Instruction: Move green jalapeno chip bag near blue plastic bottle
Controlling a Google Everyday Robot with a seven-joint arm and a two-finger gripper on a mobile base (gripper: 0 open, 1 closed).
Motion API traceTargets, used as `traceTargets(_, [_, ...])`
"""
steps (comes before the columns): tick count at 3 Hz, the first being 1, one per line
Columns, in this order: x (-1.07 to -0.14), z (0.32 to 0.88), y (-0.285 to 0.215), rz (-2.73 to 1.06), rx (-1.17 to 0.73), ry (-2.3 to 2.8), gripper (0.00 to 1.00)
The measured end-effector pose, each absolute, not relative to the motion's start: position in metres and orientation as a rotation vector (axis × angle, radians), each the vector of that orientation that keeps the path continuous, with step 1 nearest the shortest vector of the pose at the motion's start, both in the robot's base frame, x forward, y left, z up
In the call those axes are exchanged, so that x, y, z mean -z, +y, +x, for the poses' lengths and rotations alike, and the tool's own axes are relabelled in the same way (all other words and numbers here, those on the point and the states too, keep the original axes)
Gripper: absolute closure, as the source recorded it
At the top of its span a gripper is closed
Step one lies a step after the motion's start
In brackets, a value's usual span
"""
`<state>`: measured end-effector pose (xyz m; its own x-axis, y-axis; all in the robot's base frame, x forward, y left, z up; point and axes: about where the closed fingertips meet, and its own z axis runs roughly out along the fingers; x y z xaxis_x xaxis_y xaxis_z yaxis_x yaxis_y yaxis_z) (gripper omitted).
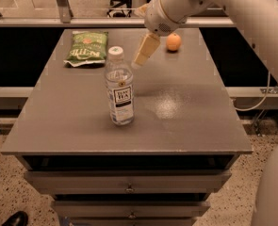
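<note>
The green jalapeno chip bag (pixel 86 47) lies flat at the table's back left. The blue plastic bottle (pixel 119 88), clear with a white cap and a white label, stands upright near the middle, in front of and to the right of the bag. My gripper (pixel 145 51) hangs above the table at the back, between the bag and a small orange fruit, just behind and right of the bottle's cap. It holds nothing and touches neither the bag nor the bottle.
A small orange fruit (pixel 173 42) sits at the back of the grey table (pixel 185 117), right of the gripper. Drawers are below the front edge. My arm (pixel 233 8) reaches in from the upper right.
</note>
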<state>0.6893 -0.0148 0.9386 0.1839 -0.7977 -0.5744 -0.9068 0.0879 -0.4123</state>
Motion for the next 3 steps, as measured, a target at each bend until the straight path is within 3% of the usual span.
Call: traceTargets(3, [-0.901, 0.742, 0.074, -1.384, -0.53, 1.666, 0.0])
